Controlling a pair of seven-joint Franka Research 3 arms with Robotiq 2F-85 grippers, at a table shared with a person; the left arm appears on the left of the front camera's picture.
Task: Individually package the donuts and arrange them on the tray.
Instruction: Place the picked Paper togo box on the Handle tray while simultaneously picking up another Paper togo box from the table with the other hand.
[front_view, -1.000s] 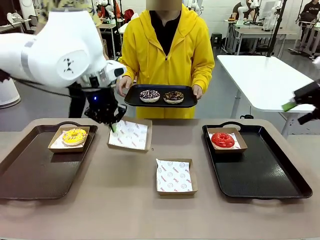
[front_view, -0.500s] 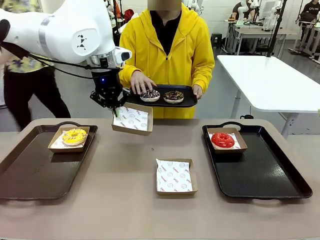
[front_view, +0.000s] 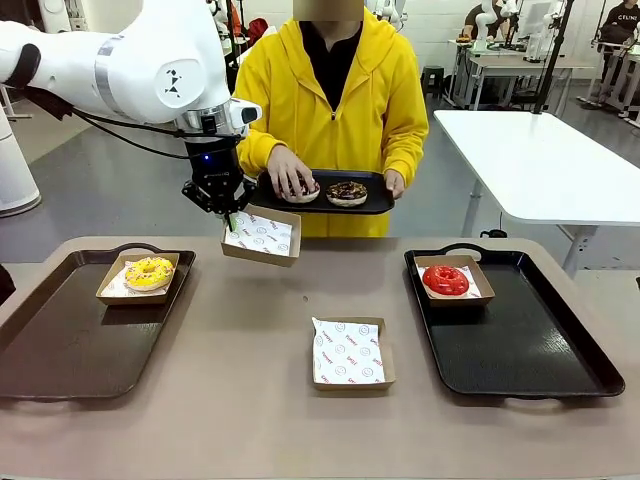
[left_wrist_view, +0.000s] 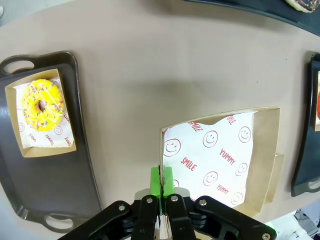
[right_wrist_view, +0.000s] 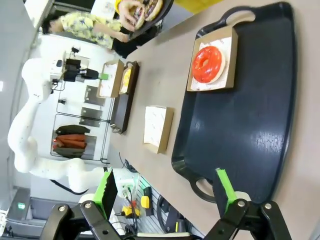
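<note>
My left gripper (front_view: 229, 216) is shut on the left edge of a paper-lined cardboard box (front_view: 262, 238), held in the air just below the person's small black tray (front_view: 375, 200). In the left wrist view the green pads (left_wrist_view: 161, 181) pinch the box (left_wrist_view: 220, 160) wall. On that tray, the person's hand (front_view: 290, 172) covers the sprinkled chocolate donut (front_view: 301, 194), beside the dark chocolate donut (front_view: 347, 192). The yellow donut (front_view: 149, 272) sits boxed on the left tray (front_view: 60, 350), the red donut (front_view: 445, 280) boxed on the right tray (front_view: 530, 350). My right gripper (right_wrist_view: 165, 189) hangs open beside the right tray (right_wrist_view: 240, 120).
A lined box (front_view: 348, 352) with nothing in it lies on the table's middle, near the front. A white table (front_view: 530, 160) stands behind at the right. The tan tabletop (front_view: 250, 400) shows bare between the two big trays.
My left gripper carried the box toward the person's tray. The person's hand moved onto the sprinkled donut. The right gripper left the front view.
</note>
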